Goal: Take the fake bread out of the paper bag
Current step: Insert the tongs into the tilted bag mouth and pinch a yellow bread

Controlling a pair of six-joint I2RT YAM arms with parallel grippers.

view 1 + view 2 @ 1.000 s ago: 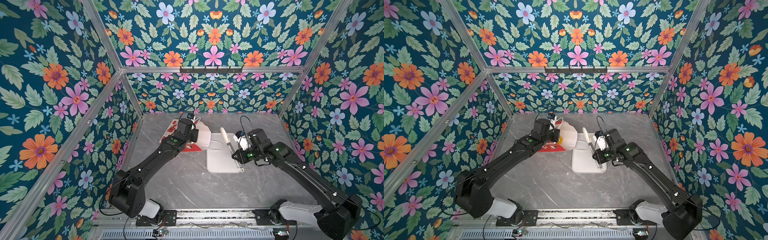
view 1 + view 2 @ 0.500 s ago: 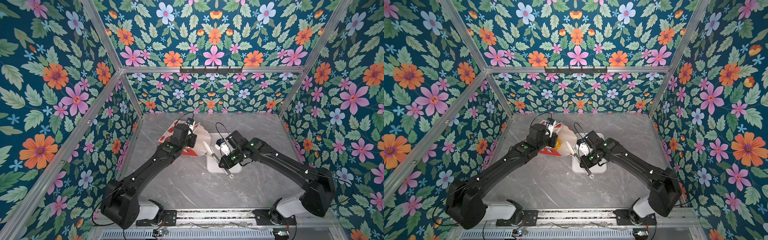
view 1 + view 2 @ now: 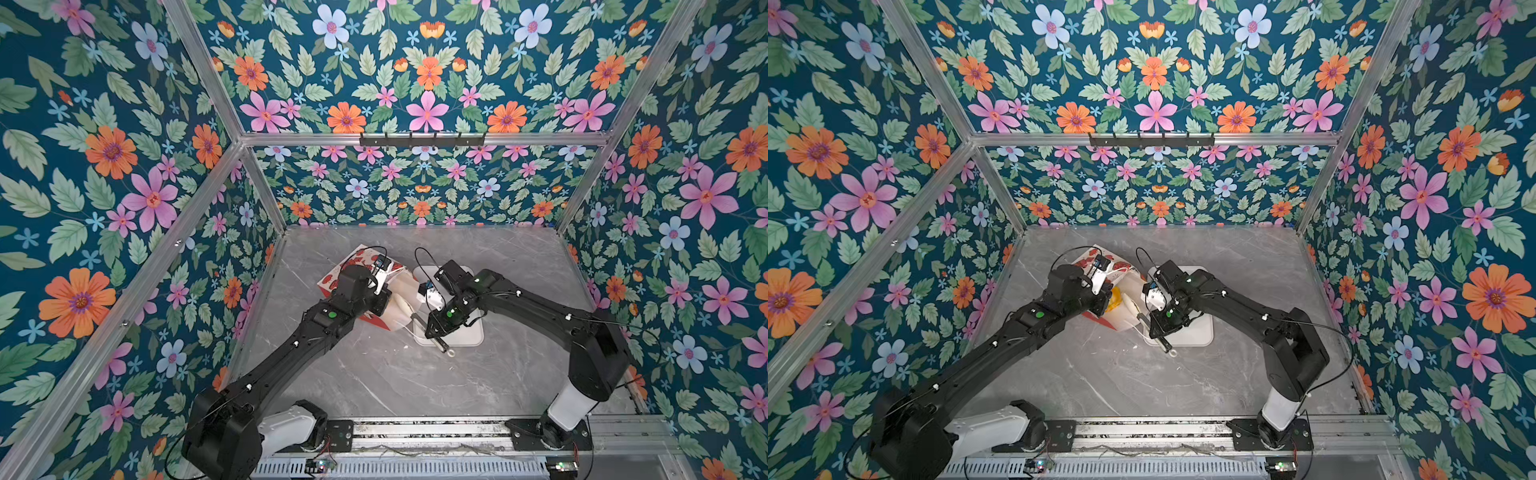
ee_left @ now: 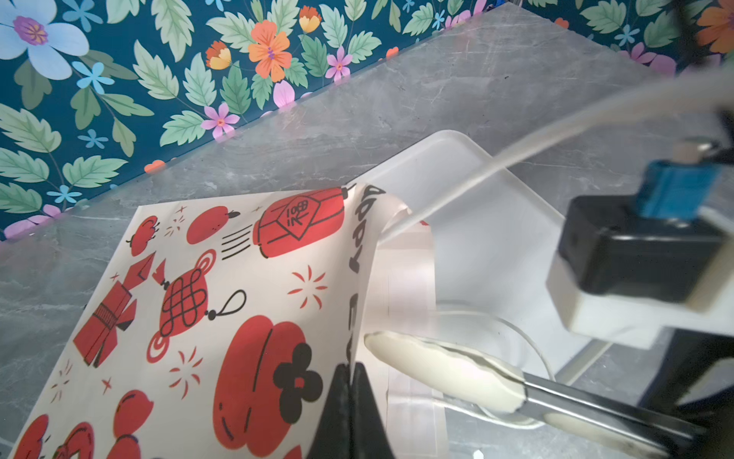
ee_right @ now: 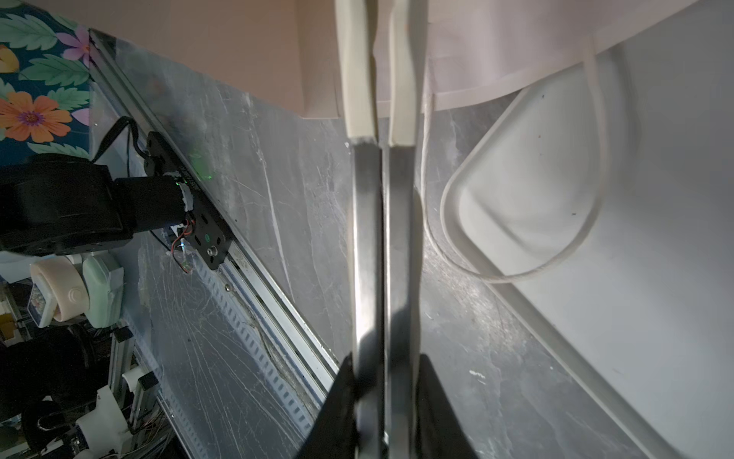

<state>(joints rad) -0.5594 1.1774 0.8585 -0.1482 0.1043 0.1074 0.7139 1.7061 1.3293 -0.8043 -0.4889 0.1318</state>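
- The left pincer (image 4: pixel 351 371) is clenched on the paper bag (image 4: pixel 222 298). Its black fingertips nip the printed panel's edge right at the mouth.
- The right pincer (image 5: pixel 381 35) carries two long metal blades tipped with cream pads (image 5: pixel 359 79). The blades are pressed almost together, with only a sliver between them.
- Those pads sit at the bag's mouth, just beside the left pincer's grip. I cannot tell whether any paper or cord is caught between them.
- One thin white cord handle (image 5: pixel 595 167) hangs from the bag's rim in a loop that falls over the corner of the tray (image 5: pixel 556 206). A second run of cord lies along one of the blades.
- In both top views the bag (image 3: pixel 353 266) (image 3: pixel 1086 259) lies on its side on the counter (image 3: pixel 374 374). It is left of the tray, with its mouth turned toward the tray.
- The fake bread (image 3: pixel 1114 300) is inside the bag. In a top view it shows as a glossy yellow patch in the mouth, just past the left wrist. How many pieces are there cannot be made out.
- The white tray (image 3: pixel 471 336) lies flat on the grey marbled counter, and its near-left corner is close to the bag's mouth. The right arm crosses above it.
- Floral walls (image 3: pixel 415 187) close in the counter at the back and on both sides.
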